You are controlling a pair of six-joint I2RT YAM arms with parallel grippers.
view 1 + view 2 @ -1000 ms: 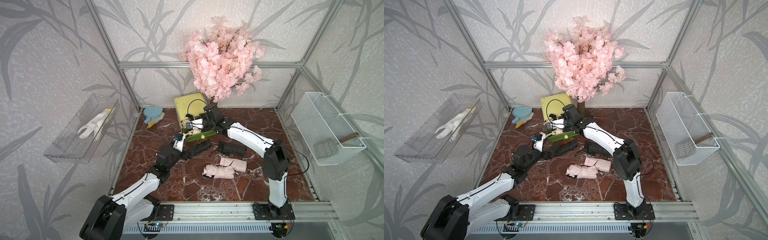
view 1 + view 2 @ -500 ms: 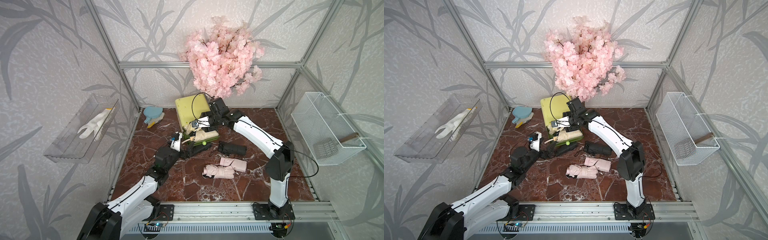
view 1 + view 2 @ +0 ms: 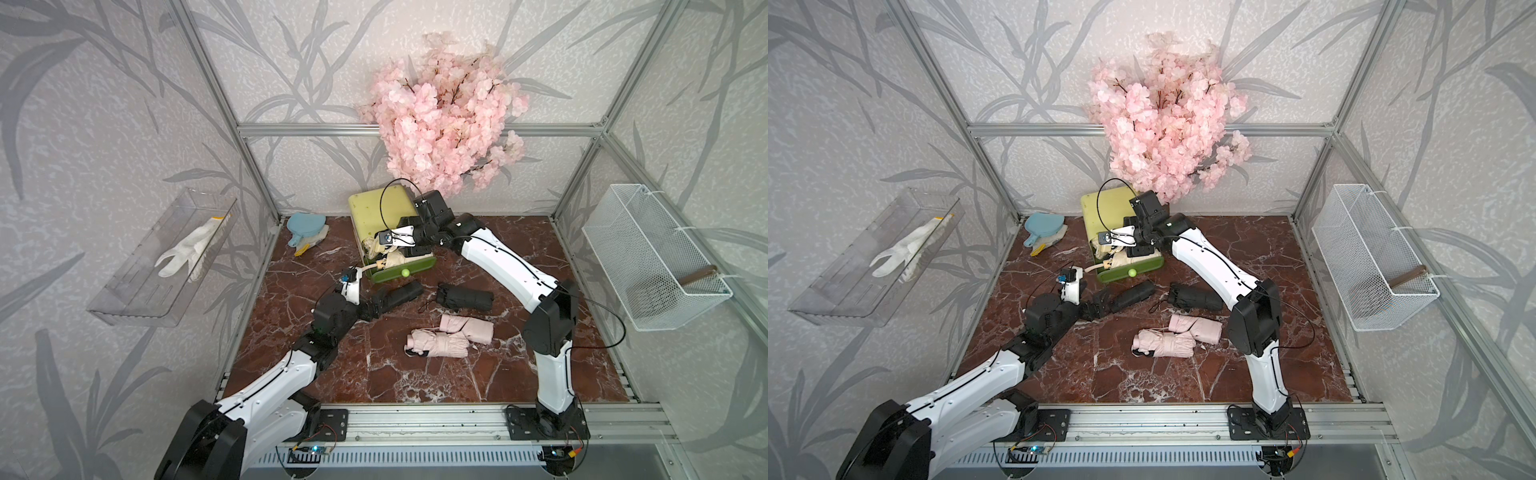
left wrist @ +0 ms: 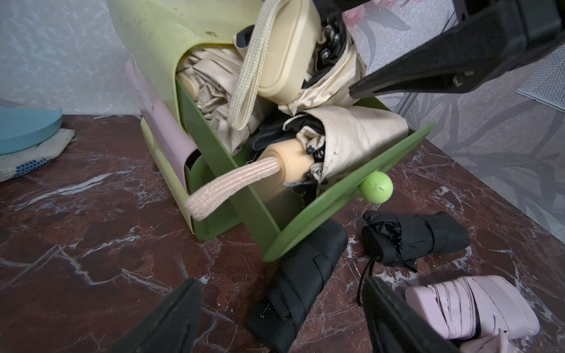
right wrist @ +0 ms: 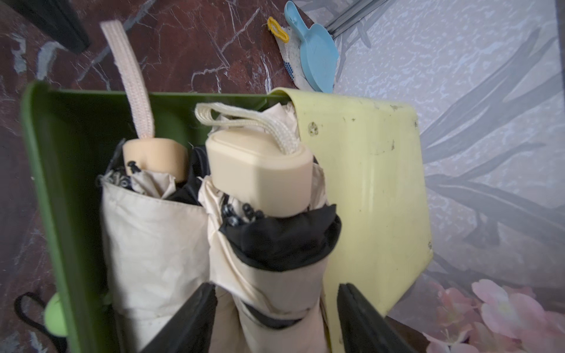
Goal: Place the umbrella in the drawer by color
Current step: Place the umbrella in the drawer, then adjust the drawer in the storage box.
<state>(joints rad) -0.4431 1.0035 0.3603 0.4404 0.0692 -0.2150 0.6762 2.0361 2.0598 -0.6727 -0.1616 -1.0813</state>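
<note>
In both top views the right gripper [image 3: 397,253] hangs over the pulled-out dark green plastic drawer [image 3: 419,266] of the pale yellow cabinet [image 3: 374,208], where two cream folded umbrellas [image 3: 392,262] lie. The left wrist view shows the left gripper [image 4: 279,284] spread wide and empty, low over a black folded umbrella [image 4: 305,275] on the red marble table [image 4: 91,244], just beside the drawer front. In the right wrist view the right jaws stand apart around the upper cream umbrella [image 5: 269,275], a gap on one side, so it looks let go; next, that arm should lift clear and the black one needs its own drawer.
</note>
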